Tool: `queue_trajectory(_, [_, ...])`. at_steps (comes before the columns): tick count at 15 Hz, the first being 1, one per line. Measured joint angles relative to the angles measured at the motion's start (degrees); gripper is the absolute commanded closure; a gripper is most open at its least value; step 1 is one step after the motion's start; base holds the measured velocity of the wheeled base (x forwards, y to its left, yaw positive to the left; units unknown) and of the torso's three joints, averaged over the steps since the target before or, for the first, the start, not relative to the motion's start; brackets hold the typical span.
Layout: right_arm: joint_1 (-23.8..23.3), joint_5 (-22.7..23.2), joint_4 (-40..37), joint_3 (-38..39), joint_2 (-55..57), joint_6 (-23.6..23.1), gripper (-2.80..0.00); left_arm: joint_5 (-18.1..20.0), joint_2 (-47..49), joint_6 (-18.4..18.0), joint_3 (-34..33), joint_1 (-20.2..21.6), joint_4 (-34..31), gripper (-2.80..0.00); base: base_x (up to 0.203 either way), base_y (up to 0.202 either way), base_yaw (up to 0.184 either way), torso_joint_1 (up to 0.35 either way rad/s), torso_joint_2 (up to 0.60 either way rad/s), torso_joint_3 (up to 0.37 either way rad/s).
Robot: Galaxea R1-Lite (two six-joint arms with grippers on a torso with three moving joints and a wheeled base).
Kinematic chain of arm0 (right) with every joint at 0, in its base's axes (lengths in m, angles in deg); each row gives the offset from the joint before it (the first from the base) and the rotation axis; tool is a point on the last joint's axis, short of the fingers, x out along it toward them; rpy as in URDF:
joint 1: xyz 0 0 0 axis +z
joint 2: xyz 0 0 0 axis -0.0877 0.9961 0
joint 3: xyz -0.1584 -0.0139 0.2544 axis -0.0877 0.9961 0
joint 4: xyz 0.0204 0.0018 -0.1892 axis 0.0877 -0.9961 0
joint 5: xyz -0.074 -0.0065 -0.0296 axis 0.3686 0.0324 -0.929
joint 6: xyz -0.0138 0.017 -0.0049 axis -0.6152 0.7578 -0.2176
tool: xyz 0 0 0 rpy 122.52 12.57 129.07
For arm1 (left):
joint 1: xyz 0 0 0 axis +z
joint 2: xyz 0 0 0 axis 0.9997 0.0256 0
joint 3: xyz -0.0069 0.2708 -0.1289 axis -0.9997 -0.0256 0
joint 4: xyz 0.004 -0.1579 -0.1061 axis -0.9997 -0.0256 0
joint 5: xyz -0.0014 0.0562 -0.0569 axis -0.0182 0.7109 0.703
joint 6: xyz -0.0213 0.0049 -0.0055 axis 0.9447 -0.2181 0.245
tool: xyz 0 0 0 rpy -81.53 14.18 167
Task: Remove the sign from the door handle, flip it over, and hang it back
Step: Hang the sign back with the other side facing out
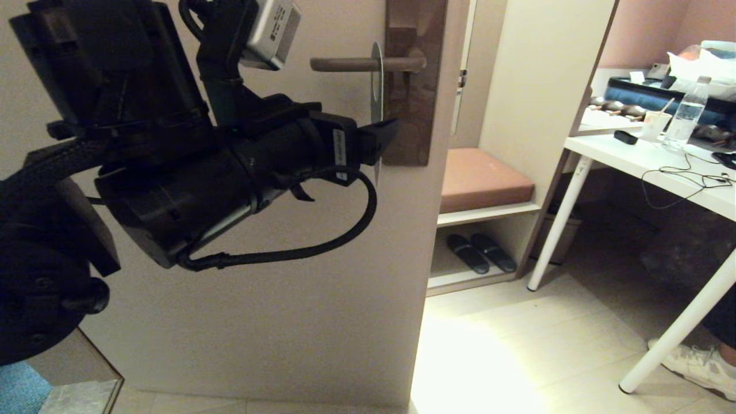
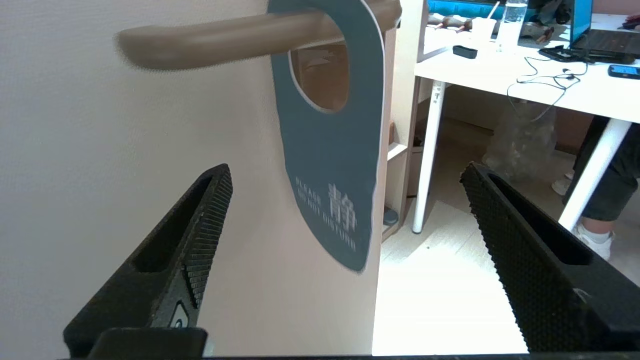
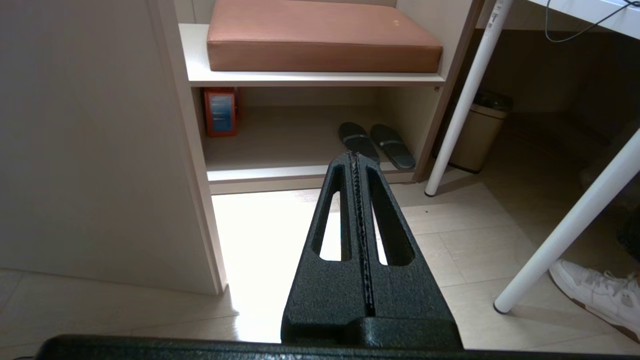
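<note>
The sign (image 1: 376,80) hangs edge-on from the door handle (image 1: 351,63), next to the dark backplate (image 1: 415,86). In the left wrist view the sign (image 2: 330,150) shows its slate-blue "PLEASE DO NOT DISTURB" face, with the handle (image 2: 215,42) passing through its round hole. My left gripper (image 1: 376,144) is raised at the sign's lower half. It is open wide (image 2: 346,170), with a finger on either side of the sign, apart from it. My right gripper (image 3: 354,156) is shut and empty, well above the floor, and is out of the head view.
The door's free edge (image 1: 431,230) is just right of the handle. Beyond it stands a shelf bench with a brown cushion (image 1: 483,178) and slippers (image 1: 480,252). A white desk (image 1: 650,167) with clutter stands at the right, with a person's shoe (image 1: 698,362) by its leg.
</note>
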Motion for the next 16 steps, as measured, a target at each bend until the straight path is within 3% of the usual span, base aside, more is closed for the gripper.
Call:
queue_trajectory(11, [0.0, 0.0, 0.0, 0.0, 0.0, 0.0, 0.0, -0.8, -3.2, -0.2, -2.1, -1.2, 0.0, -2.8, 0.0, 0.0, 0.0, 0.0, 0.0, 0.0])
queue_trajectory(12, [0.0, 0.0, 0.0, 0.0, 0.0, 0.0, 0.0, -0.7, -3.1, -0.2, -2.1, -1.2, 0.0, 0.0, 0.0, 0.0, 0.0, 0.0, 0.0, 0.0])
queue_trajectory(16, [0.0, 0.0, 0.0, 0.0, 0.0, 0.0, 0.0, -0.7, -2.3, -0.2, -1.6, -1.6, 0.0, 0.0, 0.0, 0.0, 0.0, 0.0, 0.0, 0.0])
